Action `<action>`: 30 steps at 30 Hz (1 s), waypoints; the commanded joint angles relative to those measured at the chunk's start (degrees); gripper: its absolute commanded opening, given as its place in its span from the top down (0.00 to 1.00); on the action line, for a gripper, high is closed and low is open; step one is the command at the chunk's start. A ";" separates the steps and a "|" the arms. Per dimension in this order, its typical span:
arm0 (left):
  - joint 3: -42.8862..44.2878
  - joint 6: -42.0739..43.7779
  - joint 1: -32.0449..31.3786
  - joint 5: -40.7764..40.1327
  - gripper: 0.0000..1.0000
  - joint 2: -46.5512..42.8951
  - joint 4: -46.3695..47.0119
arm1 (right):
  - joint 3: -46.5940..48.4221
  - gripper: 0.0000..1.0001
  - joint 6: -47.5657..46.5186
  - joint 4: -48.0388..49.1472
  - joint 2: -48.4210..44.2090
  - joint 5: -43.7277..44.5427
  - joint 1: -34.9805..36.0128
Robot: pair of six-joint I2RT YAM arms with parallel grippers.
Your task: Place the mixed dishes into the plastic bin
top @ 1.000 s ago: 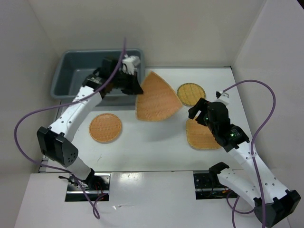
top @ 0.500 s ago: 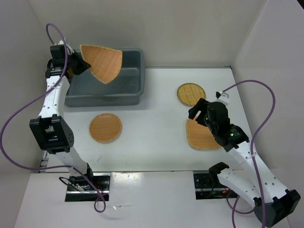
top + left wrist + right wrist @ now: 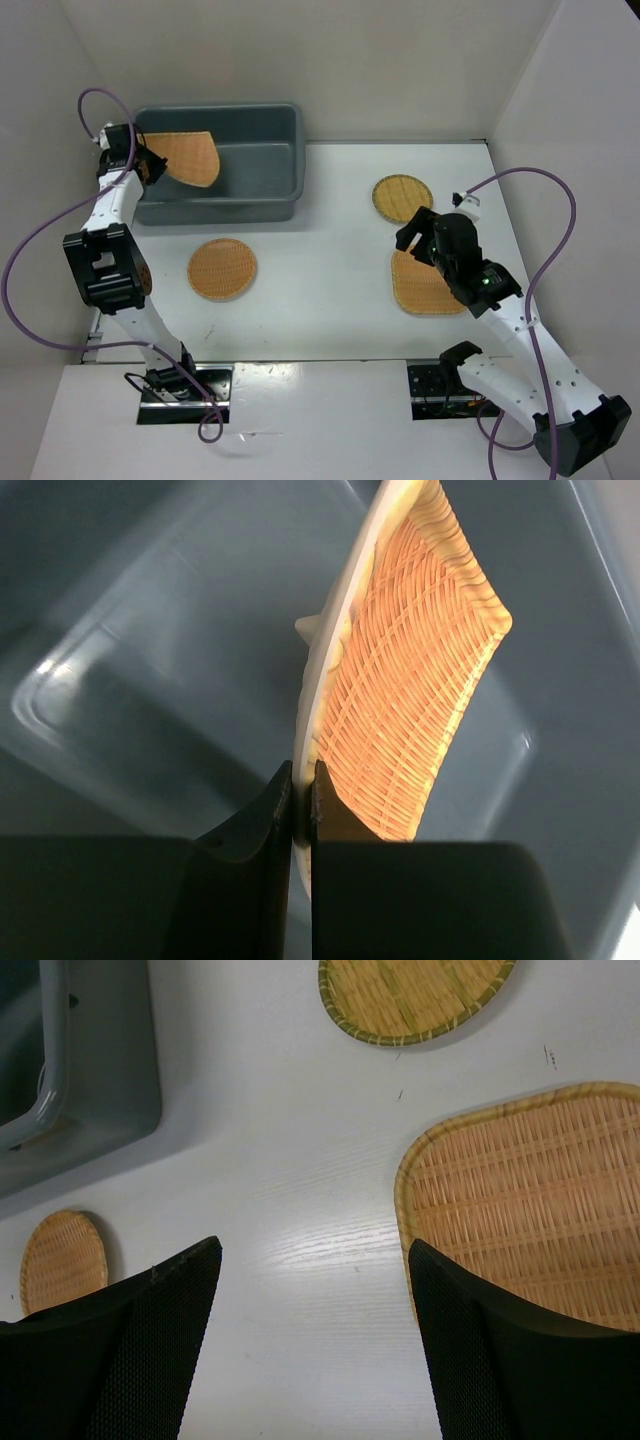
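1. Lowered since half a second ago, the left arm has brought its plate down from above the plastic bin (image 3: 220, 210)'s far-left corner into the bin's left half. The right arm has not shifted.
2. The bin shows bare floor across its right half. Nothing is in it but the plate that the arm carries.
3. The rounded-triangle plate (image 3: 410, 700) is pinched by one rim in the left gripper (image 3: 302, 780), whose fingers are pressed onto it. It stands on edge and tilted, its long axis running from the gripper at the bin's left rim toward the bin's middle. Whether its far tip touches the floor cannot be told. As I judge it, the release turns on that gap.
4. The rounded-square plate (image 3: 415, 290) lies flat on the table well to the right of the bin. The right gripper (image 3: 313, 1250) hovers just beside it, fingers spread and empty, so this arm is nearer.
5. The round orange plate (image 3: 222, 269) lies flat just in front of the bin, on the left arm's side.
6. The small yellowish round plate (image 3: 402, 197) lies to the right of the bin, farther back than the right gripper.
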 commanded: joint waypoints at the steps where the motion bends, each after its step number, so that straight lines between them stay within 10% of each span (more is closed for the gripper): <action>1: -0.90 -4.05 0.97 -3.59 1.00 1.20 7.93 | -0.53 0.19 0.06 0.04 0.85 0.89 0.36; 16: -3.88 -7.03 0.98 -6.84 0.97 8.32 8.73 | -0.53 0.19 0.06 0.04 0.85 1.95 0.36; 17: -5.02 -7.82 0.98 -7.90 0.77 7.72 8.73 | -0.53 0.19 0.06 0.04 0.85 1.95 0.36; 20: -6.35 -7.83 0.98 -10.36 0.65 5.87 9.26 | -0.53 0.19 0.06 0.04 0.85 1.95 0.36; 22: -6.96 -7.83 0.98 -10.89 0.39 5.86 9.26 | -0.53 0.19 0.06 0.04 0.85 1.95 0.36; 30: -4.68 -1.51 0.98 -12.12 0.05 -1.15 10.40 | -0.53 0.19 0.06 0.04 0.85 1.95 0.36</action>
